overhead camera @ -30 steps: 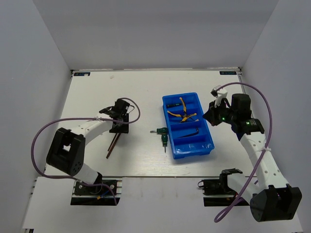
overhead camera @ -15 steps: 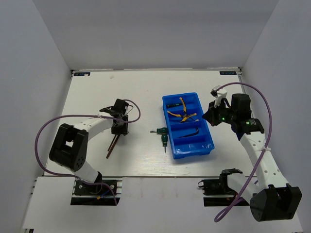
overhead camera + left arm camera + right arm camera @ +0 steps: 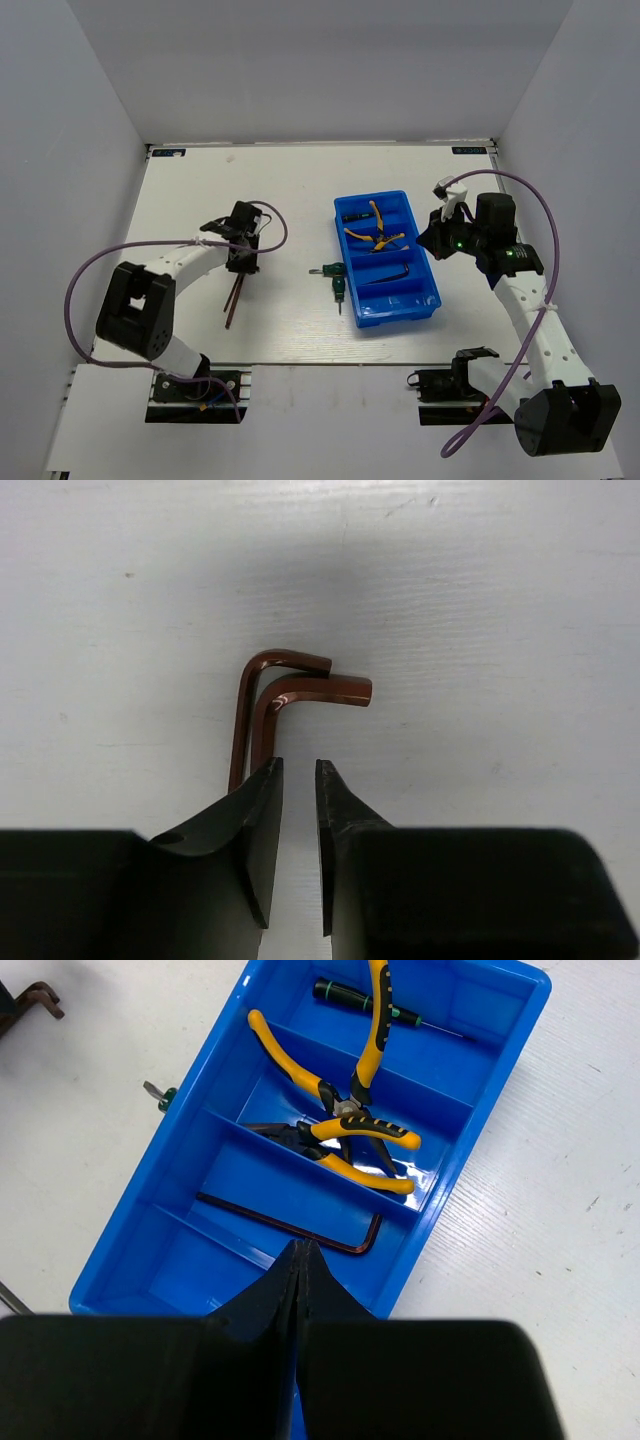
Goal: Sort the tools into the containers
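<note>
Well left of the tray (image 3: 372, 196), on the table (image 3: 280, 180), two brown hex keys (image 3: 320, 691) lie side by side. The left fingers (image 3: 262, 820) sit over their shafts, a thin slit apart, nothing in the slit. Step looks like picking up the keys. Next move needs a wider spread centred on one shaft; it's thin glossy L-shaped rod, likely to roll or slip. Right fingers (image 3: 285, 1300) pressed together, empty, at the tray's right side. In the tray: yellow-handled pliers (image 3: 345, 1125), slim screwdriver (image 3: 365, 1002), one more key (image 3: 290, 1227). Two stubby green-black tools (image 3: 338, 281) just left of the tray
</note>
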### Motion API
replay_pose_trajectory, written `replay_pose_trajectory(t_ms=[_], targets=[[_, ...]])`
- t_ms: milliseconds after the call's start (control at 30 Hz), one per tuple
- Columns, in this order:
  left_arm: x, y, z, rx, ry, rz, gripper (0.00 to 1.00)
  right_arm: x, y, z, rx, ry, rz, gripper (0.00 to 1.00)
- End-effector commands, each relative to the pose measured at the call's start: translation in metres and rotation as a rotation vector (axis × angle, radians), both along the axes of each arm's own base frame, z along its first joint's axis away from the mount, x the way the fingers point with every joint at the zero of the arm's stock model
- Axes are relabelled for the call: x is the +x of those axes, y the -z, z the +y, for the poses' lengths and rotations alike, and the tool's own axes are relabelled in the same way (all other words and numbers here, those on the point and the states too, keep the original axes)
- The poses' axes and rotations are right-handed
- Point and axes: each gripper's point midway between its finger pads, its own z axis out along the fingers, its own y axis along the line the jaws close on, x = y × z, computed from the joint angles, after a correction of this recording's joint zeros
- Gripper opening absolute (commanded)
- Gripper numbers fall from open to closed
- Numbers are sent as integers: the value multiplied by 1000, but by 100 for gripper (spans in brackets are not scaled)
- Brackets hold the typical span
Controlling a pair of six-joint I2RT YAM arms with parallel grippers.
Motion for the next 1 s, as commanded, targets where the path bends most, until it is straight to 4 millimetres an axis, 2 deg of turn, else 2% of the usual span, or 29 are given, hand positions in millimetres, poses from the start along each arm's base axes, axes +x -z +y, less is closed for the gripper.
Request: replay_pose_trajectory(t_ms=[0, 133, 167, 300, 467, 833, 967], targets=[[15, -41, -2, -25, 5, -135, 30, -2, 2, 3, 0, -25, 6, 0], [10, -31, 7, 7, -3, -110, 30, -1, 2, 4, 3, -30, 9, 0], [7, -21, 10, 31, -6, -75, 30, -1, 3, 3, 5, -25, 12, 0], [2, -5, 12, 55, -4, -15, 31, -1, 3, 3, 4, -26, 14, 0], [7, -5, 13, 69, 0, -17, 31, -2, 1, 2, 3, -24, 4, 0], [6, 9, 24, 114, -7, 26, 34, -3, -2, 1, 1, -20, -6, 0], [3, 13, 17, 82, 7, 48, 33, -3, -2, 1, -1, -20, -11, 0]])
